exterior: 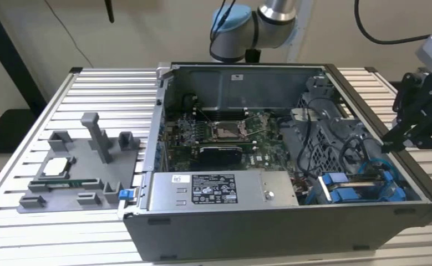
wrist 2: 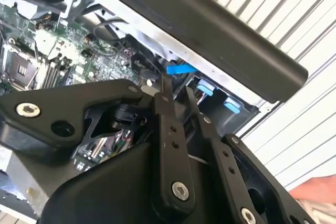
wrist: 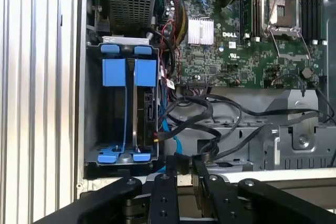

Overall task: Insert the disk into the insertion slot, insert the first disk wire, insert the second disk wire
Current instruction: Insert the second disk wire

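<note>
disk (wrist: pixel 147 106) stands on edge in the slot (wrist: pixel 93 103), its long axis along the thin blue plastic rails (wrist: pixel 126 114), parallel to the grey metal case (exterior: pixel 275 221) wall. we see the gripper (wrist: pixel 182 176) at the case rim, black fingers (wrist: pixel 161 184) open, near a blocky black plug (wrist: pixel 180 163); a flat blue wire (wrist 2: pixel 181 68) lies just beside.

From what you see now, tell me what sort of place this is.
Probably a robotics lab bench for computer assembly: an open grey metal computer case on a ribbed aluminium table, a grey plastic parts fixture beside it, a silver-and-blue robot arm behind.
</note>
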You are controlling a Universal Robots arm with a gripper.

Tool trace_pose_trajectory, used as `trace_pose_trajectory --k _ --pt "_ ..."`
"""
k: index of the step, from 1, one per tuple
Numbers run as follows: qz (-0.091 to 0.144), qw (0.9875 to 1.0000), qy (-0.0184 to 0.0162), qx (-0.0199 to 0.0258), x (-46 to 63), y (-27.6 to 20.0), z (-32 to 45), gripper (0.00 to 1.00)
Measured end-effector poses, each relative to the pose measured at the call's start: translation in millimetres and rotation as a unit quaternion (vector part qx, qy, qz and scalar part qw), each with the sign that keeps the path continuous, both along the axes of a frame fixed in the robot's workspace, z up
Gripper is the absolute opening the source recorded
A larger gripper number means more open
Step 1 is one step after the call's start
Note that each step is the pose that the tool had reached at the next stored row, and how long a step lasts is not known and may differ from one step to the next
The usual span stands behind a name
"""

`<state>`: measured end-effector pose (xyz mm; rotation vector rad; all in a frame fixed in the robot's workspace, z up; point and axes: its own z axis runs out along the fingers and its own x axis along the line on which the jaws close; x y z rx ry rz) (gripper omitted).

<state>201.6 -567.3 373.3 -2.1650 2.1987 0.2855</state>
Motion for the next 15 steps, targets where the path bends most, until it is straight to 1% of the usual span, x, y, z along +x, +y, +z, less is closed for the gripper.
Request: trace_pose_trajectory --k 3,5,6,11,15 --pt "0.000 1.0000 0.0000 0.0000 0.0 0.0 -5.1 1.00" --pt "0.001 1.0000 0.0000 -0.0001 0.0 0.1 -6.5 1.00" --pt "0.001 1.0000 0.0000 -0.0001 0.1 0.1 -6.5 0.00" --pt "0.001 1.0000 0.0000 0.0003 -0.1 -0.4 -5.8 0.00" --pt "0.001 1.0000 0.0000 0.0006 -2.7 -1.7 11.9 0.00"
